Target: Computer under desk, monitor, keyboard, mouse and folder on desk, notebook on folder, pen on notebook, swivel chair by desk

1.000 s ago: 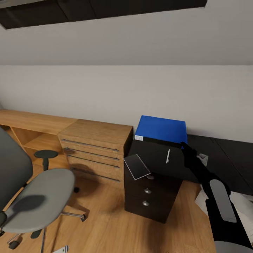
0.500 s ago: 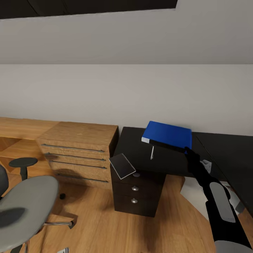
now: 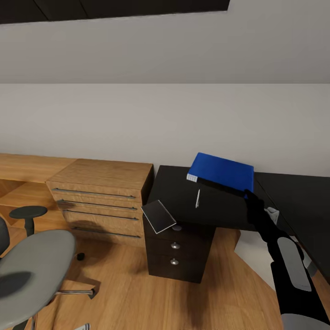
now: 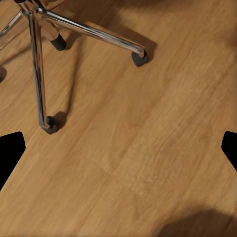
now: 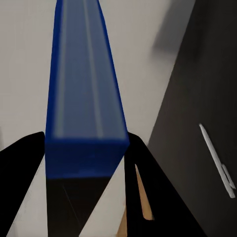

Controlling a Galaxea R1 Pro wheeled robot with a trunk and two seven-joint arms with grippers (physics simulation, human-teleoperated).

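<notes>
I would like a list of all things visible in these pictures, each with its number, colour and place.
folder: 1, blue, held above the desk near the wall
desk: 1, black top, against the wall
pen: 1, white, lying on the desk below the folder
notebook: 1, grey, on the desk's front corner, overhanging the edge
drawer cabinet: 1, black, three knobs, under the desk
drawer chest: 1, light wood, left of the desk
chair: 1, grey seat, chrome base, on the floor at left
armrest: 1, dark, on the chair
right pincer: 1, black, shut on the folder's edge
left pincer: 1, black, open over the floor near the chair base
</notes>
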